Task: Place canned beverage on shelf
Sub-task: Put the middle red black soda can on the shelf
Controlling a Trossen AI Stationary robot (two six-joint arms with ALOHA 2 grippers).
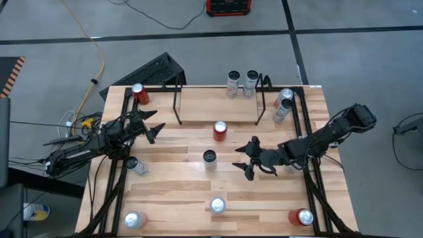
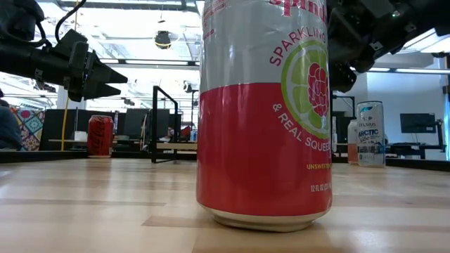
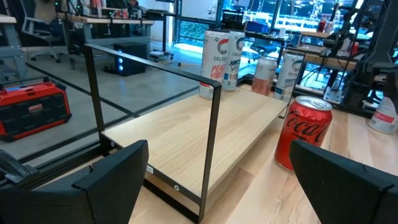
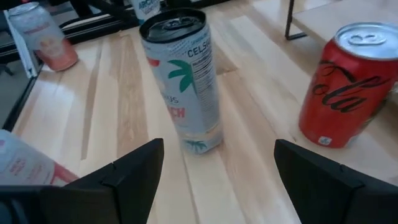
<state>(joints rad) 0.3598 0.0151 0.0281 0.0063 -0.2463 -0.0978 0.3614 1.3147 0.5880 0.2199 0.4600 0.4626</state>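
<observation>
Table (image 1: 172, 192) is pale butcher-block wood, planks running left-right, with a smooth satin finish. The shelf (image 1: 218, 106) sits at its far edge: thin black square-rod uprights and a flat light wood board, long axis running across the table. Two cans stand between its uprights.

Right gripper (image 1: 250, 158) has its jaws spread wide, gripping nothing. Straight ahead of the gap stands the Celsius can (image 4: 183, 81), a tall slim cylinder of matte white aluminium with a palm print and a dark lid, upright with its long axis vertical. It's near the fingertips but not between them. Off to one side of the jaws is the Coke can (image 4: 348, 87), glossy red, squatter, also upright, just in front of the shelf.

Left gripper (image 1: 149, 127) is wide open too, holding nothing, hovering by the shelf's left end. Past its jaws you see the shelf's black corner post and the board stretching away, with the Coke can beside the board.

More upright cans are scattered round: a red and silver Spindrift (image 2: 264, 112) close to the low camera, and a pair of silver ones (image 1: 242, 83) on the shelf.
</observation>
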